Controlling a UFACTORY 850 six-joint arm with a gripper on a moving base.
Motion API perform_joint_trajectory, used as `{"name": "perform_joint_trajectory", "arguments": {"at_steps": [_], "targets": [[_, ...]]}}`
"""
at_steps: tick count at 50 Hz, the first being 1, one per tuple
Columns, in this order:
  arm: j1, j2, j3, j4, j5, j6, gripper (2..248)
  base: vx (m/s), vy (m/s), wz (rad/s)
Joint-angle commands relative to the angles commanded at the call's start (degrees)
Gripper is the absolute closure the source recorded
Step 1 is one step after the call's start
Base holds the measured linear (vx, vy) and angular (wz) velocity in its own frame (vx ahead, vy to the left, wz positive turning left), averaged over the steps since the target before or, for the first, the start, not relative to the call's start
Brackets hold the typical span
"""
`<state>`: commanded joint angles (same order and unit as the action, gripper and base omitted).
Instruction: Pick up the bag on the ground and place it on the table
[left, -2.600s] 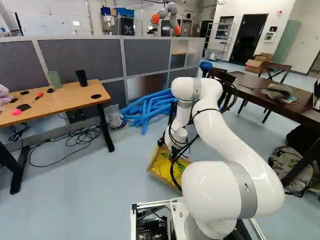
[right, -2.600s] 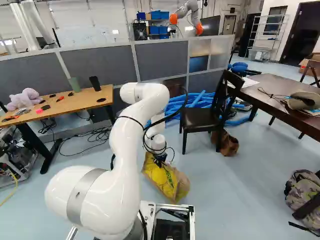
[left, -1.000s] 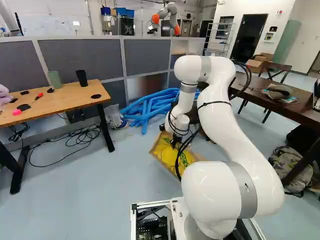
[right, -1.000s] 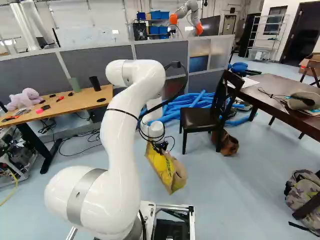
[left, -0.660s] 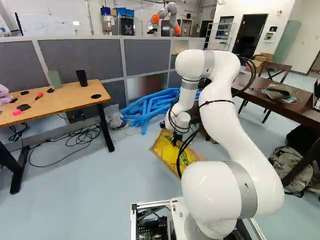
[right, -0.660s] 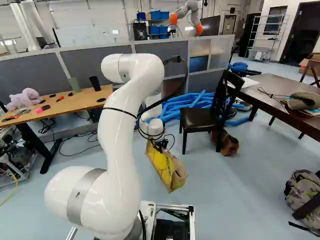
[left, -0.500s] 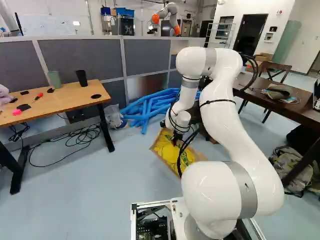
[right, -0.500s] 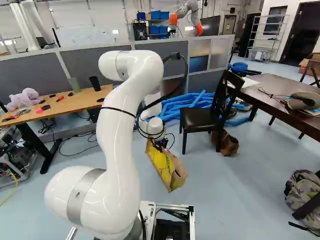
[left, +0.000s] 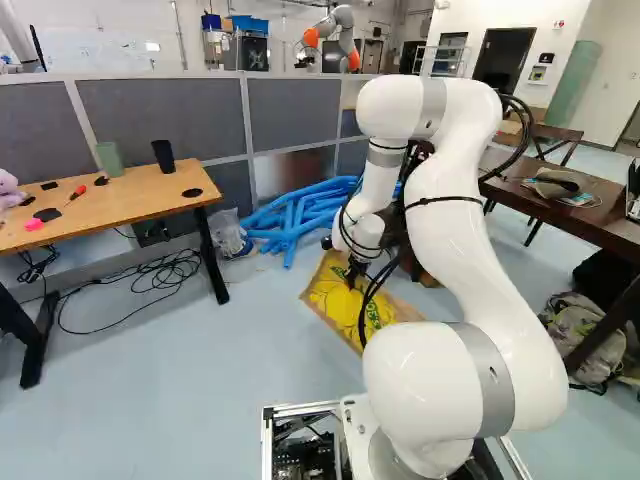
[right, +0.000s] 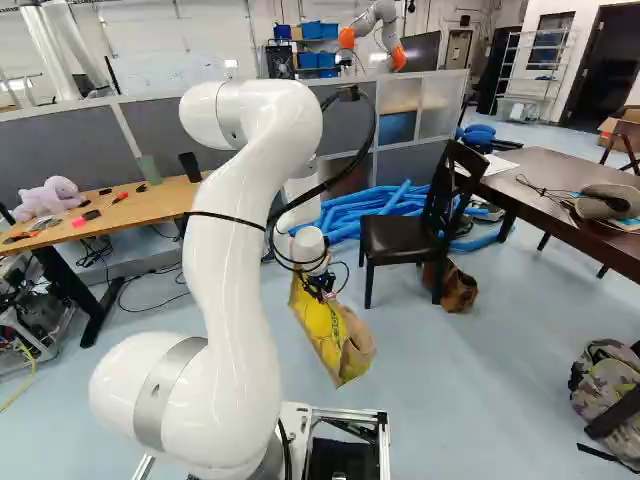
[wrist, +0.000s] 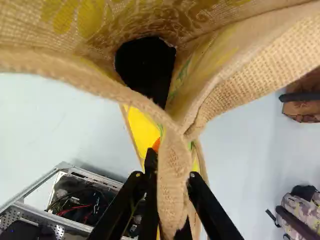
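Tan bag (right: 355, 350), edge in the hand (left: 352, 278), pale floor (left: 220, 390) either side.

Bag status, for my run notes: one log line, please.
gripper: shut on bag | bag: tilted below gripper, contact with floor unclear | placement: not on dark table or wooden table

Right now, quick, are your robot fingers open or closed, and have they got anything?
Fingers: closed, holding the bag by a strip of its tan cloth, pinched between them.
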<state>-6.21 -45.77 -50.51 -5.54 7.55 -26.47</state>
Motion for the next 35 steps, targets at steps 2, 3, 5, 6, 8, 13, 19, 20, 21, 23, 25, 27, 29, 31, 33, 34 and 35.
{"name": "perform_joint_trajectory", "arguments": {"at_steps": [2, 3, 5, 6, 8, 13, 19, 20, 21, 23, 25, 27, 29, 31, 33, 34, 35], "targets": [[0.0, 0.47, 0.29, 0.0, -0.29, 0.0, 227, 0.0, 0.0, 0.0], [0.0, 0.7, 0.43, 0.0, -0.43, 0.0, 227, 0.0, 0.0, 0.0], [0.0, 1.17, 0.72, 0.0, -0.72, 0.0, 227, 0.0, 0.0, 0.0], [0.0, 1.41, 0.86, 0.0, -0.87, 0.0, 227, 0.0, 0.0, 0.0], [0.0, 1.88, 1.15, 0.0, -1.16, 0.0, 227, 0.0, 0.0, 0.0], [0.01, 3.01, 1.75, 0.0, -1.77, 0.0, 227, 0.0, 0.0, 0.0], [0.07, 4.18, 2.07, 0.0, -2.14, 0.0, 227, 0.0, 0.0, 0.0], [0.08, 4.37, 2.09, 0.0, -2.17, 0.0, 227, 0.0, 0.0, 0.0], [0.09, 4.55, 2.11, 0.0, -2.19, 0.0, 227, 0.0, 0.0, 0.0], [0.12, 4.89, 2.14, 0.0, -2.23, 0.0, 227, 0.0, 0.0, 0.0], [0.15, 5.24, 2.15, 0.0, -2.24, 0.0, 227, 0.0, 0.0, 0.0], [0.18, 5.58, 2.15, 0.0, -2.24, 0.0, 227, 0.0, 0.0, 0.0], [0.2, 5.91, 2.15, 0.0, -2.24, 0.0, 227, 0.0, 0.0, 0.0], [0.23, 6.24, 2.14, 0.0, -2.24, 0.0, 227, 0.0, 0.0, 0.0], [0.26, 6.56, 2.13, 0.0, -2.24, 0.0, 227, 0.0, 0.0, 0.0], [0.27, 6.72, 2.12, 0.0, -2.24, 0.0, 227, 0.0, 0.0, 0.0], [0.28, 6.88, 2.11, 0.0, -2.24, 0.0, 227, 0.0, 0.0, 0.0]]}}
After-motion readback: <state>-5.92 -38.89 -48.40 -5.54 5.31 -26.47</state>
